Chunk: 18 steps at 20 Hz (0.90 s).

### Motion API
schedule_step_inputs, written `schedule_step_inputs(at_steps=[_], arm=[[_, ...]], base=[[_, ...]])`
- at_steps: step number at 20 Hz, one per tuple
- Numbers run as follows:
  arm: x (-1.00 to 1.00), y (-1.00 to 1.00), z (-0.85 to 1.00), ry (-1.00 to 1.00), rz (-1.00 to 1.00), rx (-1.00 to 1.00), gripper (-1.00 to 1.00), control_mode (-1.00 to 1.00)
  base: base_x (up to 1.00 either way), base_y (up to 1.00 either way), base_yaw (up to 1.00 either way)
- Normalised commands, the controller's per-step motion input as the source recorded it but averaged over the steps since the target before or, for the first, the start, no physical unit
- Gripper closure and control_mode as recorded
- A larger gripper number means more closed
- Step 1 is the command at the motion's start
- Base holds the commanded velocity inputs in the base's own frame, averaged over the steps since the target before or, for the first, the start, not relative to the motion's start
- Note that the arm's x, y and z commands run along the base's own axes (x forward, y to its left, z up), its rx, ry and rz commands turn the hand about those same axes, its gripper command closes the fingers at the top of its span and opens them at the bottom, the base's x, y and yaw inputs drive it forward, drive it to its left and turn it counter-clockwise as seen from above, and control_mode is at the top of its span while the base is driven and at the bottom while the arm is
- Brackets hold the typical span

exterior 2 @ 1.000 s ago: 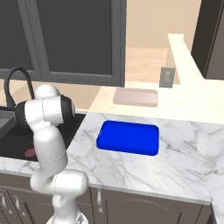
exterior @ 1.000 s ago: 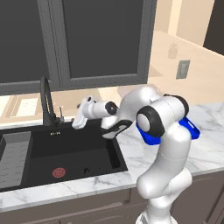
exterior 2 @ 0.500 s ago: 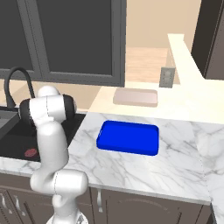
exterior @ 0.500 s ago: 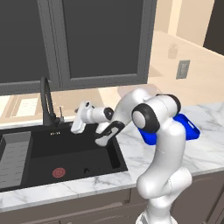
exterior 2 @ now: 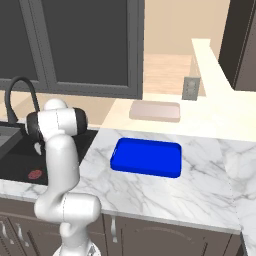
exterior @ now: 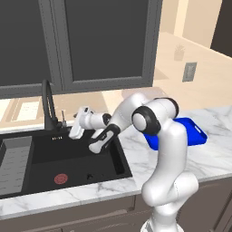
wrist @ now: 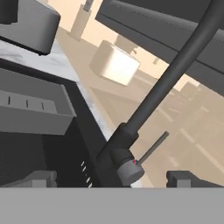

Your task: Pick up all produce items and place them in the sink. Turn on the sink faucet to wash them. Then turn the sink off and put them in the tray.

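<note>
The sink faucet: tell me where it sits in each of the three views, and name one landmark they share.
Left base view: the sink faucet stands at left, behind the sink.
Right base view: its arched spout shows at the far left edge.
Hand view: it runs diagonally up from centre, with the lever by its base.
Shared landmark: the sink's black rim at the faucet's foot.
</note>
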Motion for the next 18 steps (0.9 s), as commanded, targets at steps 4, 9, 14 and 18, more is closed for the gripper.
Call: schedule_step_inputs(at_steps=[4, 9, 14, 18], arm=[[0.24, 0.10, -0.08, 0.01, 0.00, 0.00, -1.00, -1.00], [0.29, 0.01, -0.09, 0.07, 0.01, 0.00, -1.00, -1.00], [0.31, 0.00, -0.03, 0.08, 0.00, 0.00, -1.00, -1.00], [0.34, 0.00, 0.00, 0.04, 0.00, 0.03, -1.00, -1.00]], base=[[0.00, 0.00, 0.00], [0.00, 0.00, 0.00], [0.00, 0.00, 0.00], [0.00, 0.00, 0.00]])
